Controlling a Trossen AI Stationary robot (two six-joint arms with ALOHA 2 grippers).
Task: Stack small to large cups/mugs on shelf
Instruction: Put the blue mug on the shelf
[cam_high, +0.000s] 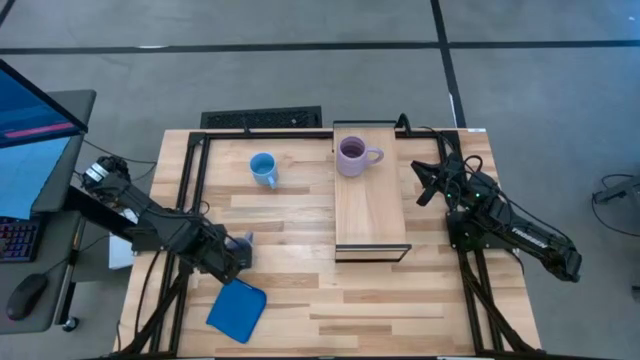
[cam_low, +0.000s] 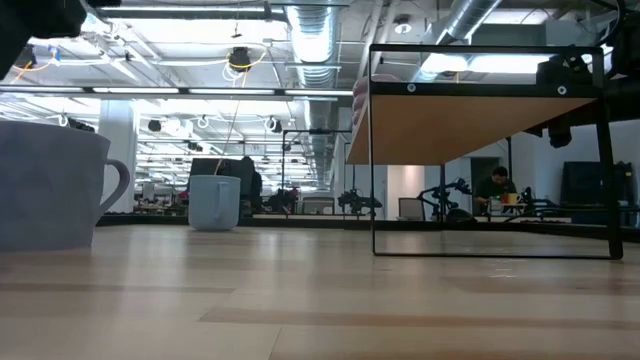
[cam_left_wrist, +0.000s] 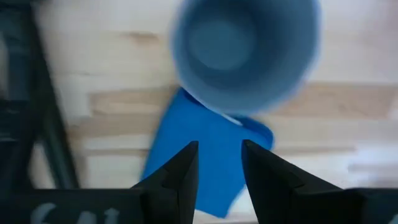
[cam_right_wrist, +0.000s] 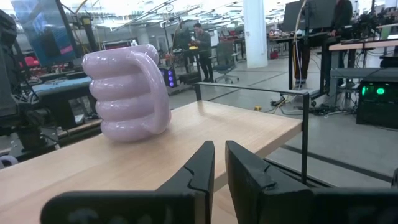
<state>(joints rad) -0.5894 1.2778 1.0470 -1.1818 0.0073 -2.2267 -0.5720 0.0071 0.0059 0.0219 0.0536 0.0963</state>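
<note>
Slatted wooden tabletop (cam_high: 300, 300) under you, operator, and the whole play turns on your left gripper (cam_high: 240, 252) and the grey-blue mug (cam_left_wrist: 245, 53) directly below it. In the left wrist view the mug's open mouth faces straight up at the camera, so it stands upright with its long axis vertical. It sits just ahead of the fingertips, which stand a little apart with nothing between them. The flat blue pad (cam_high: 237, 310) lies past the mug at about 6 o'clock from your gripper on the table. I can't make out the mug's handle from above, so read its direction before you commit.

Your left arm is clearly the nearer one. The right gripper (cam_high: 428, 183) waits at 3 o'clock of the shelf (cam_high: 370, 215), fingers nearly together and empty.

The pale purple mug (cam_high: 352, 156) already stands upright on the shelf's far end at 12 o'clock, with its handle pointing toward 3 o'clock. The bright light blue mug (cam_high: 264, 169) stands upright on the table at 9 o'clock of it, well apart from your left gripper, with its handle pointing roughly toward 5 o'clock. The shelf's long axis runs 12 to 6.
</note>
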